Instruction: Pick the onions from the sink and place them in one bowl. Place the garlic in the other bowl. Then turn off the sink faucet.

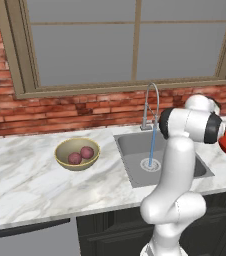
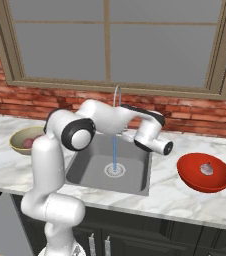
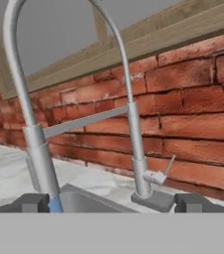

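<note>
Both onions (image 1: pixel 81 155) sit in the tan bowl (image 1: pixel 60 156); garlic (image 2: pixel 206 169) rests in the red bowl (image 2: pixel 190 177). Remaining step, by judgement: shut off the faucet (image 3: pixel 134 129), water running. Gripper (image 3: pixel 111 202) spread wide, holding nothing, facing the lever (image 3: pixel 159 174) at 2 o'clock of the faucet base. Advise nudging with one fingertip. Brick wall close behind; sink (image 2: pixel 85 172) leaves room below

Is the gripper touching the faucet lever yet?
Apart. In the hand view the open gripper has its dark fingertips low at the sides, while the faucet lever stands beyond them with bare brick behind it.
</note>
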You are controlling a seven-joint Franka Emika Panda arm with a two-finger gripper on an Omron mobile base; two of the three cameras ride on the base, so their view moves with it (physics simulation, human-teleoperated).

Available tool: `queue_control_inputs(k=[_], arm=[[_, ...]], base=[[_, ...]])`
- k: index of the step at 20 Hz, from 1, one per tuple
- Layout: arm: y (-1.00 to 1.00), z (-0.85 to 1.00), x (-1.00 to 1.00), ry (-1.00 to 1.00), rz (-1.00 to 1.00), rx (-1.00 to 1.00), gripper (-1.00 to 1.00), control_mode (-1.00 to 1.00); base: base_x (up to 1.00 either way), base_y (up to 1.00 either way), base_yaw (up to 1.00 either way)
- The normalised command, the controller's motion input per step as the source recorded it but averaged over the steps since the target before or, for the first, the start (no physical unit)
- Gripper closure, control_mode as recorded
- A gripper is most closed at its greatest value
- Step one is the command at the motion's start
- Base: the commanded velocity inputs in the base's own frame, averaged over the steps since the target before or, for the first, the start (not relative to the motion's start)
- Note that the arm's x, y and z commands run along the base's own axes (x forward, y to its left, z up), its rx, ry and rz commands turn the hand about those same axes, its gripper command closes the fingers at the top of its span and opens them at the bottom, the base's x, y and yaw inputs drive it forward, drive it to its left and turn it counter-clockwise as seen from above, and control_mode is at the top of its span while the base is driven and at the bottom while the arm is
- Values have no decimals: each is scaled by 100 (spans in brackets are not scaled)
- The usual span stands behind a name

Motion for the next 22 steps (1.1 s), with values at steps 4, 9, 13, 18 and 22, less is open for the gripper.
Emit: queue_control_inputs(k=[4, 9, 13, 18, 22], arm=[[0, 4, 34, 0, 0, 12, -100, -100], [3, 1, 25, -2, -1, 9, -100, -100], [10, 0, 5, -8, -4, 3, -100, -100], [13, 14, 0, -2, -4, 0, -100, -100], [10, 32, 0, 0, -4, -3, -100, -100]], base=[[0, 0, 0], [0, 0, 0], [0, 0, 0], [0, 0, 0], [0, 0, 0]])
